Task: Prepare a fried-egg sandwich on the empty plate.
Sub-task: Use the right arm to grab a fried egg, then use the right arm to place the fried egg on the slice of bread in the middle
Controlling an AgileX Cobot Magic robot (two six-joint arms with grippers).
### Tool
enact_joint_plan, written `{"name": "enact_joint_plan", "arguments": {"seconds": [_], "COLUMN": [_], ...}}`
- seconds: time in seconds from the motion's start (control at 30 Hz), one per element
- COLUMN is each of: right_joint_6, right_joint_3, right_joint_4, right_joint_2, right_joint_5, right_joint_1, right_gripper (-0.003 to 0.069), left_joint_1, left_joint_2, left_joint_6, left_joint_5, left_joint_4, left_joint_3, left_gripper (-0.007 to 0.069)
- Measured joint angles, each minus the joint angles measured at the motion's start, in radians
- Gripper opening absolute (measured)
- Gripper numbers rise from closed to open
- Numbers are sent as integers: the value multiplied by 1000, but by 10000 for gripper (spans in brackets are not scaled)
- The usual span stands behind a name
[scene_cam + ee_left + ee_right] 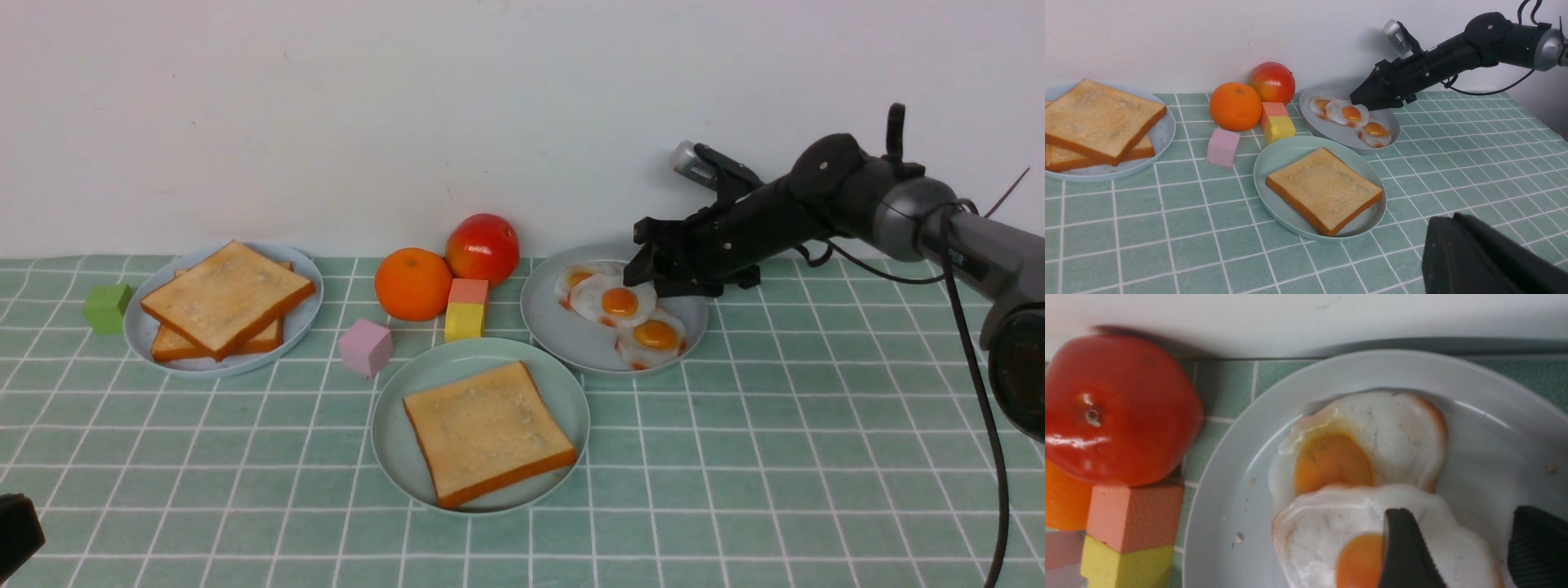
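Right wrist view: fried egg (pixel 1347 547) just under the partly open, empty right gripper (pixel 1466 522).

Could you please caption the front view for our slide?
Open right pincer poised over the middle fried egg; one toast slice lies on the mint-green plate.

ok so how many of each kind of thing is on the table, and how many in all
toast slices: 3
fried eggs: 3
plates: 3
fruits: 2
blocks: 4
total: 15
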Motion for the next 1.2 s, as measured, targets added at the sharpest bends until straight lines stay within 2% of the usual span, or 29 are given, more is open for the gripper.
{"name": "enact_joint_plan", "arguments": {"seconds": [0.13, 0.23, 0.27, 0.3, 0.37, 0.5, 0.67, 0.77, 0.97, 1.1, 1.2], "right_joint_6": [0, 0, 0, 0, 0, -1, -71, -133, -161, -250, -339], "right_joint_3": [0, 0, 0, 0, -2, -2, -1, 0, 99, 343, 484], "right_joint_4": [4, 3, 3, 6, 16, 21, 43, 42, 69, 183, 322], "right_joint_2": [0, 2, 3, 4, 3, -13, -86, -203, -378, -488, -516], "right_joint_5": [12, 18, 20, 22, 25, 32, 89, 193, 348, 344, 285], "right_joint_1": [0, -1, -1, -1, -2, -2, -2, -2, 17, 95, 158], "right_gripper": [312, 227, 221, 165, 131, 123, 65, 63, 63, 63, 63], "left_joint_1": [0, 0, 0, 0, 0, 0, 0, 0, 0, 0, 0], "left_joint_2": [0, 0, 0, 0, 0, 0, 0, 0, 0, 0, 0], "left_joint_6": [0, 0, 0, 0, 0, 0, -1, -1, -1, -1, -1], "left_joint_5": [0, 0, 0, 0, 0, 3, 54, 97, 127, 136, 136], "left_joint_4": [0, 0, 0, 0, 2, 32, 63, 84, 139, 156, 159], "left_joint_3": [0, 0, 0, 0, 0, 0, 0, 0, 0, 0, 0], "left_gripper": [-13, -11, -11, -10, -10, -8, -6, -3, -3, 2, 4]}}
